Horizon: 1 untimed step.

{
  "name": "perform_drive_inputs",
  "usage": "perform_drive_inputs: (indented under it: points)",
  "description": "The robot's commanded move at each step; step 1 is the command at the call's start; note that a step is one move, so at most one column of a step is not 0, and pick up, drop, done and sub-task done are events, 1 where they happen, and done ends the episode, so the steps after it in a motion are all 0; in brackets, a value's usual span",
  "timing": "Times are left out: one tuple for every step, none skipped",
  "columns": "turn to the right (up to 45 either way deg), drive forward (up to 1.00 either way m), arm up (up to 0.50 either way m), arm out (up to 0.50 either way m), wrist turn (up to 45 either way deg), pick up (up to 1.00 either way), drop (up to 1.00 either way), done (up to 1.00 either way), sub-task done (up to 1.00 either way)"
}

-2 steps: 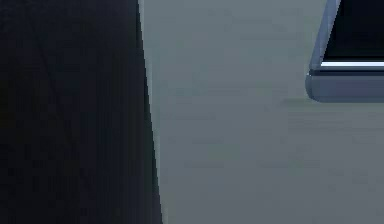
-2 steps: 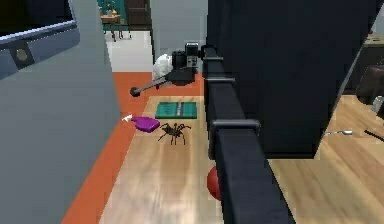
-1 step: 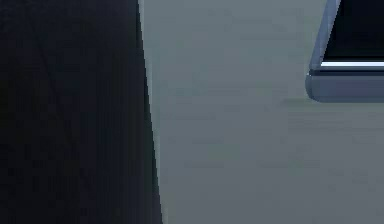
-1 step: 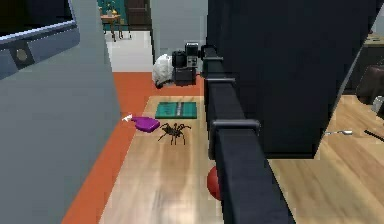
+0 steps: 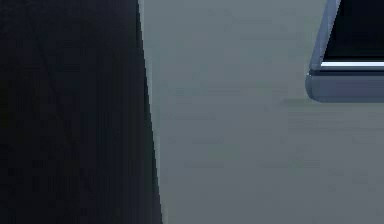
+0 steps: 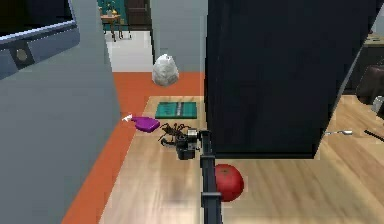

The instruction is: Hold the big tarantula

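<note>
A brown, leggy thing that fits the tarantula [image 6: 176,130] lies on the wooden tabletop [image 6: 150,185] in the arm side view. The dark arm rises from the bottom edge, and my gripper [image 6: 184,146] stands right at that brown thing. With the tarantula lying on the table at the gripper's far end, I cannot tell whether the gripper holds anything.
On the table lie a purple object [image 6: 147,124] left of the tarantula, a green flat item [image 6: 177,107] beyond it and a red ball [image 6: 228,180] beside the arm. A white bag [image 6: 165,69] sits farther out. A tall dark cabinet [image 6: 275,70] stands close. A grey-framed screen [image 5: 352,50] hangs on the grey wall.
</note>
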Motion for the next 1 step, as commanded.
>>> perform_drive_inputs:
  points:
    - [0.0,0.0,0.0,0.0,0.0,1.0,0.0,0.0,0.0]
